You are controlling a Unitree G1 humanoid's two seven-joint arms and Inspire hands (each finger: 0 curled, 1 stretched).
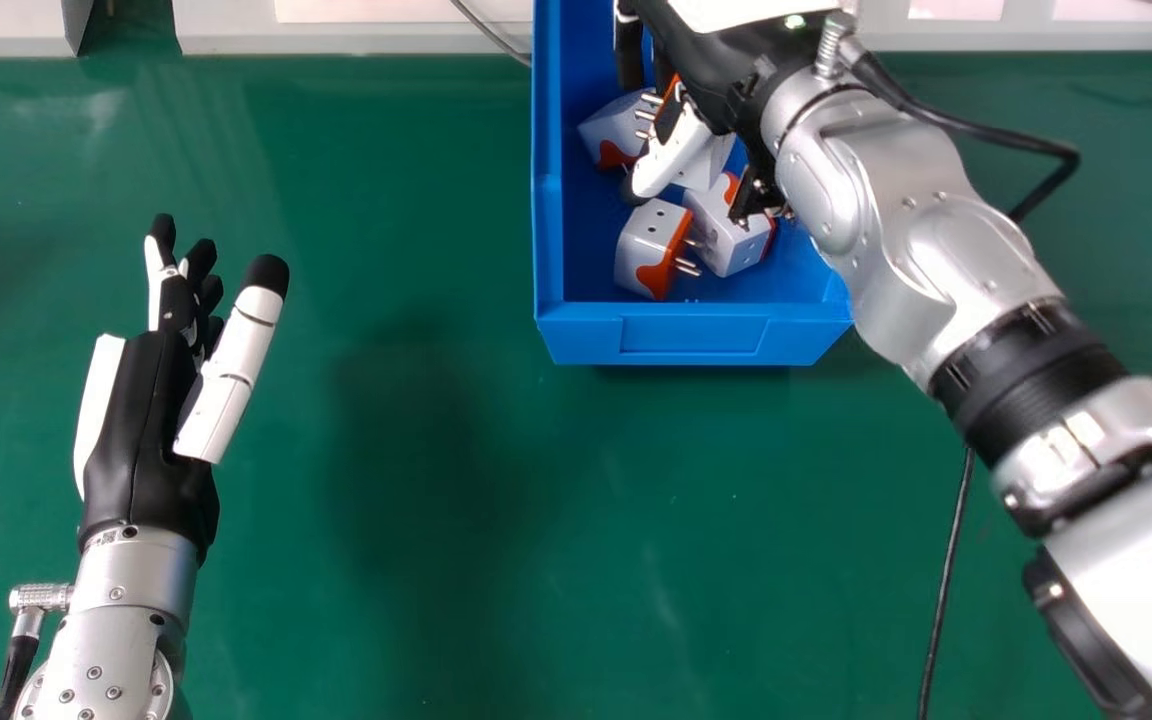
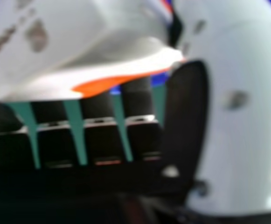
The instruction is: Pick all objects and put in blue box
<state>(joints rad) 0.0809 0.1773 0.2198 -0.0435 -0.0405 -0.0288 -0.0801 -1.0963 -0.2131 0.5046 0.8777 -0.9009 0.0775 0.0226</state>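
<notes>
Over the back part of the blue box, my right hand is nearly closed, its thumb pointing down among white-and-orange plug adapters. One adapter lies near the box's front with its prongs facing right, and another rests beside it. A third adapter is by the left wall. Part of one more is behind the thumb; whether the hand bears on it I cannot tell. In the right hand view a white adapter is close by my right hand, covering some fingertips. My left hand is open above the table's left side.
The green table spreads around the box. My right forearm crosses the box's right wall and hides part of its inside. A black cable runs along the table at the right. White panels stand along the back edge.
</notes>
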